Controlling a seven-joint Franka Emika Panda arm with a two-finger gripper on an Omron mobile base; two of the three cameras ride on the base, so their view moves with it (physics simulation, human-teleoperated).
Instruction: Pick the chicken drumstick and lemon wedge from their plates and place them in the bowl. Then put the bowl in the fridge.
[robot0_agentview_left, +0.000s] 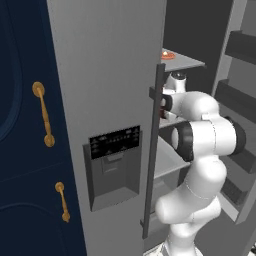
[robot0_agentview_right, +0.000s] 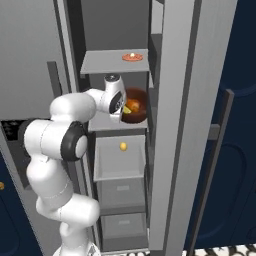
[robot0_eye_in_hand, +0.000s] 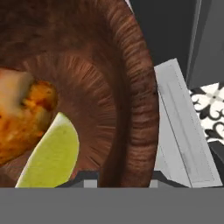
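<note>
My gripper (robot0_eye_in_hand: 124, 181) is clamped on the thick rim of the deep, dark reddish-brown wooden bowl (robot0_eye_in_hand: 131, 87), one finger inside the wall and one outside. Inside it, just beside my fingers, lie the pale yellow lemon wedge (robot0_eye_in_hand: 50, 159) and the orange-brown roasted chicken drumstick (robot0_eye_in_hand: 26, 118), touching. The bowl sits over a grey shelf (robot0_agentview_right: 107, 125) within the tall grey steel fridge (robot0_agentview_left: 110, 75).

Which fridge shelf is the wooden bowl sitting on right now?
The bowl sits on the middle shelf, below the top shelf with the small orange plate and above the drawer holding a yellow ball.
</note>
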